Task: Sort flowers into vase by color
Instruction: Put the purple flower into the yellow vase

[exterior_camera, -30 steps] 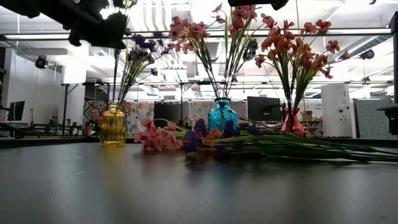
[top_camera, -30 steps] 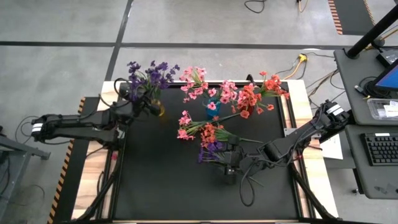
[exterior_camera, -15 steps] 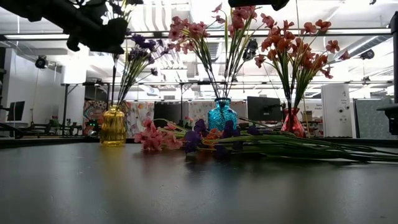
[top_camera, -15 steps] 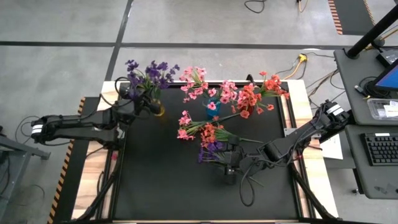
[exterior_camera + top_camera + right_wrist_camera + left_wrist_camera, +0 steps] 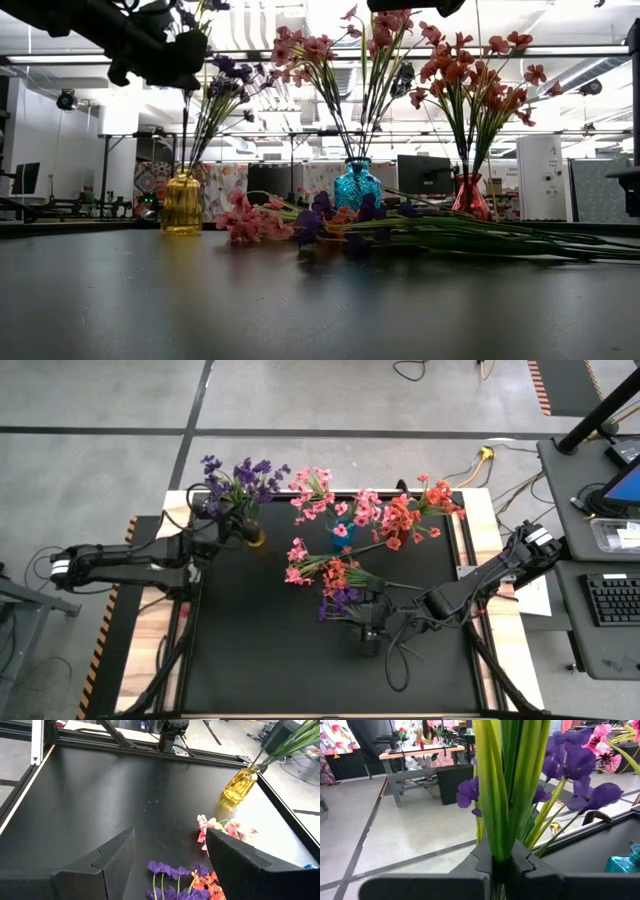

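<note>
My left gripper [image 5: 236,528] [image 5: 502,866] is shut on a purple flower sprig [image 5: 507,795], right above the yellow vase [image 5: 257,539] [image 5: 182,203] at the far left. Purple blossoms [image 5: 240,478] spread above it. A blue vase [image 5: 357,185] holds pink flowers [image 5: 325,495], and a red vase [image 5: 470,197] holds coral-red flowers [image 5: 405,515]. A loose heap of pink, coral-red and purple flowers [image 5: 330,575] [image 5: 175,882] lies flat on the black mat. My right gripper [image 5: 370,628] [image 5: 172,865] hangs open above the heap's near end. My left gripper pinches the sprig's bundled green stems and leaves [image 5: 501,851] between its two fingers, below the blossoms. The fingers come about level from the table's left and lie across the stems. The sprig stands upright, and its thin stem [image 5: 185,130] runs down to the yellow vase's mouth.
The three vases stand in a row along the mat's far edge. Long green stems [image 5: 500,235] of the heap trail toward the right. The mat's near half [image 5: 280,660] is bare. A wooden rim and metal rails [image 5: 37,745] border the mat.
My left gripper has rolled a little while keeping its place, shut on the purple sprig, whose blossoms have swung slightly above the yellow vase.
</note>
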